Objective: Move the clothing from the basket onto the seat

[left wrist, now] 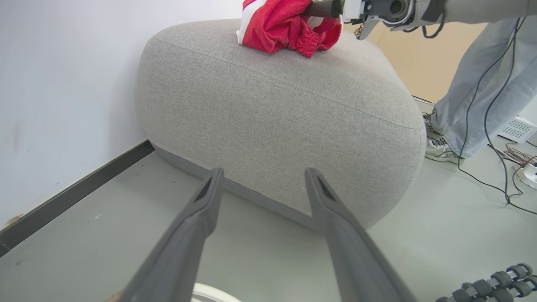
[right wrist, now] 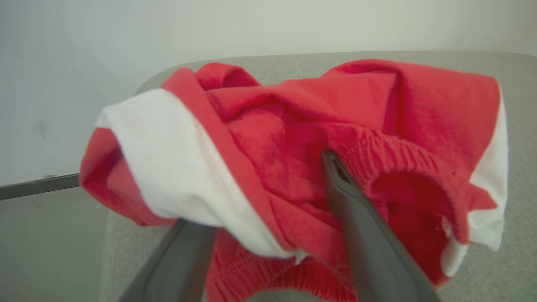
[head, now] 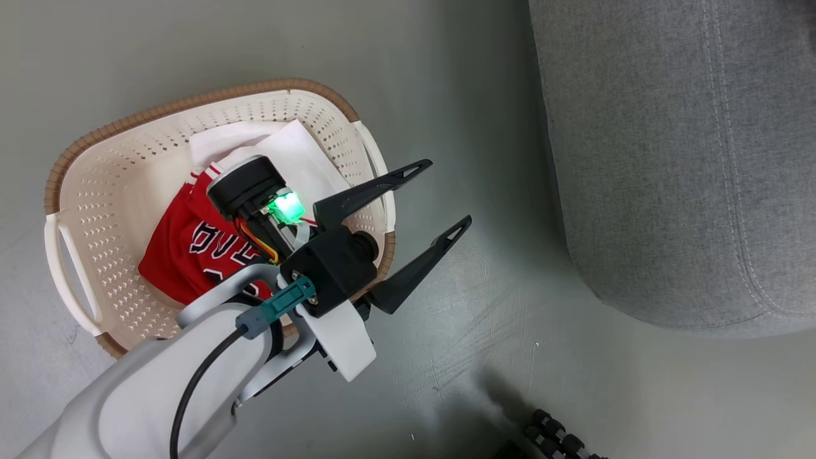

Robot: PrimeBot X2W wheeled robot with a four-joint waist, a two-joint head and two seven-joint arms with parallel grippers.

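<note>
The left gripper point(head: 447, 192) hangs over the basket's point(head: 115, 210) edge, fingers spread wide and empty, above a lettered red jersey point(head: 172, 248) lying inside. Bare floor point(head: 484, 306) separates it from the sofa point(head: 669, 159). Up on the sofa the right gripper's point(right wrist: 270, 167) fingers stand parted in a crumpled red-and-white garment point(right wrist: 268, 113), cloth draped over one, not pinching it; a jeans-clad leg point(left wrist: 457, 121) and trailing cables point(left wrist: 516, 156) lie beyond.

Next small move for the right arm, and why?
Probably draw the right gripper straight back, clear of the red garment. Its fingers stand apart and the garment rests on the sofa, but a white band drapes over one finger, so a fast pull may drag it. A red jersey lies in the basket.
</note>
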